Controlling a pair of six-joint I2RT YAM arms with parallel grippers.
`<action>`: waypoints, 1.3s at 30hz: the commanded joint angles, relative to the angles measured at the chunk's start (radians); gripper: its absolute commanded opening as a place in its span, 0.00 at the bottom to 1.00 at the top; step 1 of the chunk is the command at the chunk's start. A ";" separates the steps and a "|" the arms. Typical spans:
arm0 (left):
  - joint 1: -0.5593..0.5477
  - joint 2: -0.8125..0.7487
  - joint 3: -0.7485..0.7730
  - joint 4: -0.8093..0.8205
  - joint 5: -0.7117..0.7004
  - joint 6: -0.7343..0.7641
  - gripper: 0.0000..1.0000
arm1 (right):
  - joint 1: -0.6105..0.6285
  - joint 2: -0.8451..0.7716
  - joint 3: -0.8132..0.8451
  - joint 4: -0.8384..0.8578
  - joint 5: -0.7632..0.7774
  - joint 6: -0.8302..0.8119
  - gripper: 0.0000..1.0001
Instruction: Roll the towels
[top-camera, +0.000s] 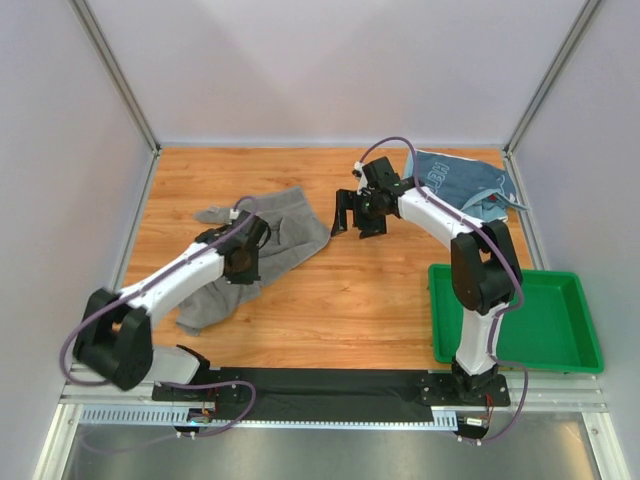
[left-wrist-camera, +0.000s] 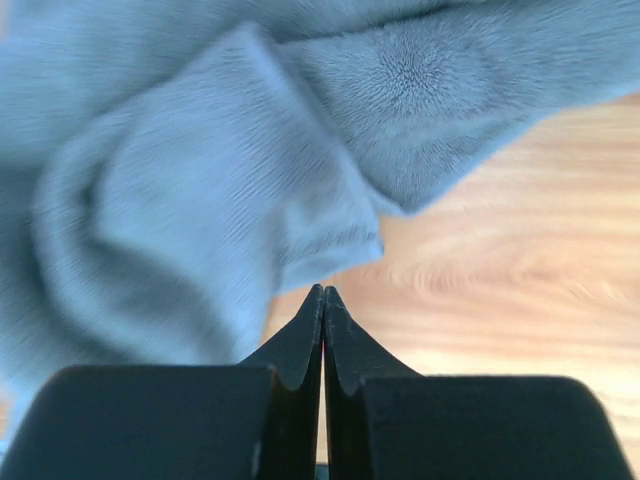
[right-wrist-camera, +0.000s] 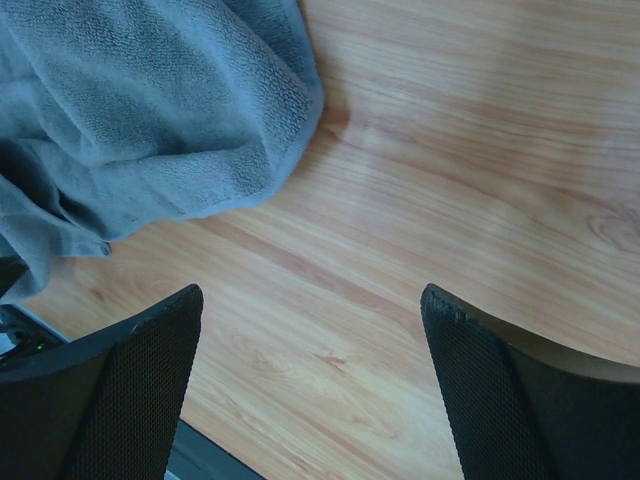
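Note:
A crumpled grey towel (top-camera: 292, 226) lies at the table's left-centre, and it fills the upper left of the left wrist view as the grey towel (left-wrist-camera: 200, 170). My left gripper (top-camera: 243, 265) hangs over its middle, pointing down. That left gripper (left-wrist-camera: 323, 292) is shut, its fingertips pressed together just short of a towel edge, with nothing between them. My right gripper (top-camera: 356, 222) stands open above bare wood, right of the towel. In its own view the right gripper (right-wrist-camera: 312, 300) holds nothing, and the grey towel (right-wrist-camera: 150, 110) lies ahead to the left. A light blue towel (top-camera: 455, 180) with white lettering lies at the back right.
A green plastic tray (top-camera: 560, 345) sits at the front right beside the right arm's base. Grey walls with metal posts close the table on three sides. A black strip (top-camera: 330, 382) runs along the near edge between the arm bases.

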 joint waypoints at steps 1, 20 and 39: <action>0.010 -0.219 0.025 -0.139 -0.076 0.020 0.00 | 0.001 0.067 0.084 0.050 -0.081 0.030 0.91; -0.005 0.028 -0.024 0.071 0.116 -0.026 0.61 | 0.004 0.145 0.114 0.027 -0.005 0.041 0.90; -0.015 0.318 -0.013 0.134 -0.016 -0.054 0.21 | 0.002 0.153 0.077 0.010 0.005 -0.002 0.90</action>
